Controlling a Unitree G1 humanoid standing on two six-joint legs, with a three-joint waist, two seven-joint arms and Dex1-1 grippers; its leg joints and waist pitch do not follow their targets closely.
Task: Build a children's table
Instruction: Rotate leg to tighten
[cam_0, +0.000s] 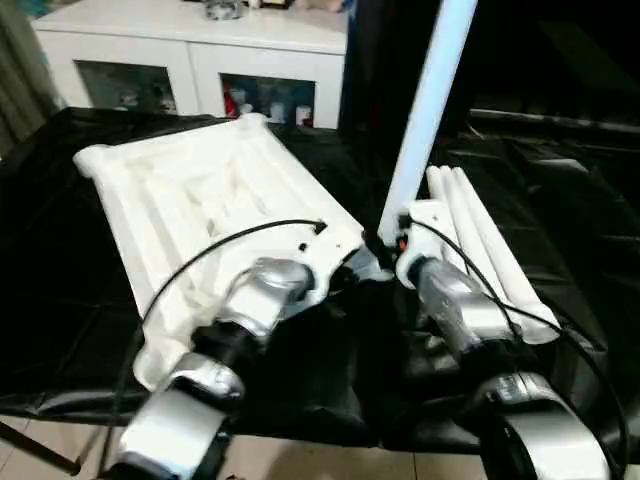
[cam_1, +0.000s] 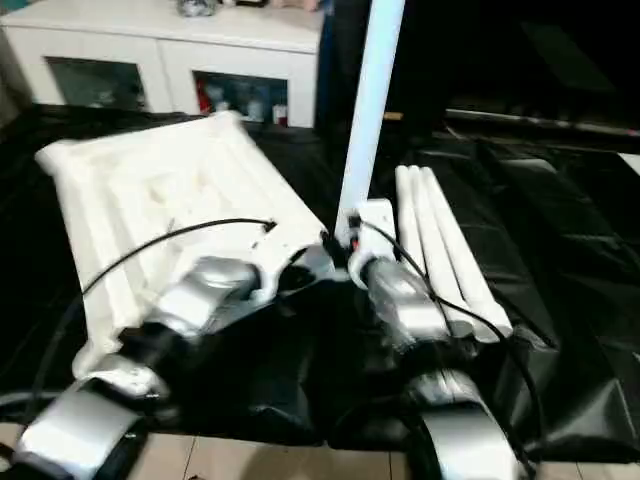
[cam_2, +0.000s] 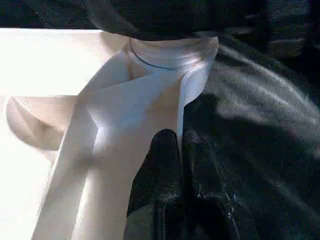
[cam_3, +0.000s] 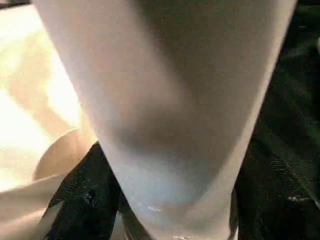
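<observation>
Left eye view: black sheet (cam_0: 60, 290) covers work surface. Tabletop (cam_0: 200, 200) lies on it ribbed side up, long axis running from near me toward cabinet (cam_0: 190, 60). One leg (cam_0: 425, 110) stands upright at tabletop's near right corner, wide end down, top out of frame. Three spare legs (cam_0: 480, 235) lie side by side just right of it, pointing away. My right gripper (cam_0: 395, 245) clasps upright leg at base. Left wrist view adds corner socket (cam_2: 172, 52); my left gripper (cam_2: 181, 145) pinched closed against tabletop's rim.
</observation>
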